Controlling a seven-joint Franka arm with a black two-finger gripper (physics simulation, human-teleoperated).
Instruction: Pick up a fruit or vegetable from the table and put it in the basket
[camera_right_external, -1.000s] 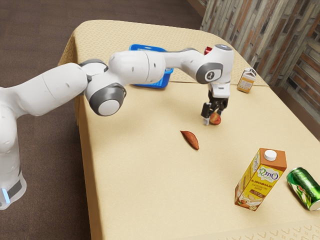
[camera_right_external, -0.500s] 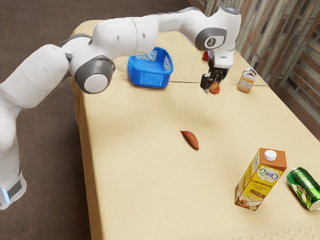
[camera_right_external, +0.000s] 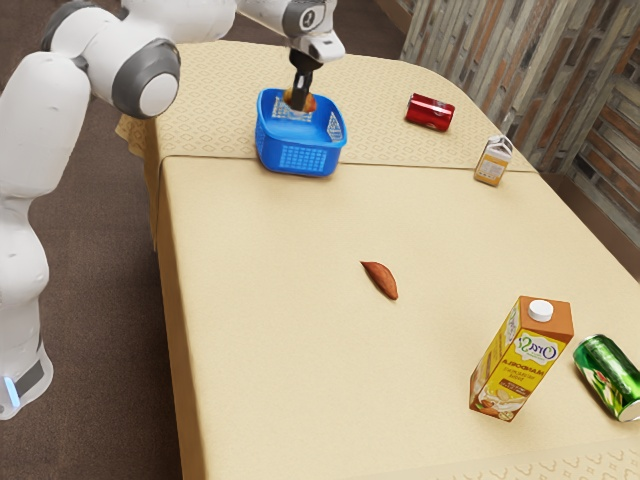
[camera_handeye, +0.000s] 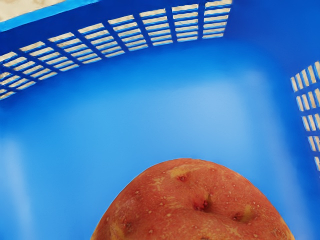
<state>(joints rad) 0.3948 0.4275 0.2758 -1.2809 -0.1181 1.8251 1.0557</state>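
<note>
My gripper (camera_right_external: 299, 98) is over the blue basket (camera_right_external: 300, 158) at the exterior view's upper left, shut on a round red-orange potato (camera_right_external: 309, 103). In the wrist view the potato (camera_handeye: 192, 205) is large at the lower edge, with the inside floor and slotted walls of the basket (camera_handeye: 150, 115) beyond it. The potato is at about the height of the basket's rim. A long reddish-brown sweet potato (camera_right_external: 381, 280) lies on the table.
A red can (camera_right_external: 430, 112) lies beyond the basket toward the exterior view's right, with a small carton (camera_right_external: 493, 161) near it. A tall juice carton (camera_right_external: 520, 358) and a green can (camera_right_external: 608, 376) are at the exterior view's lower right, on the cloth-covered table (camera_right_external: 270, 350).
My gripper has lifted the potato off the table and carried it toward the exterior view's left, over the basket. The other objects have stayed where they were.
</note>
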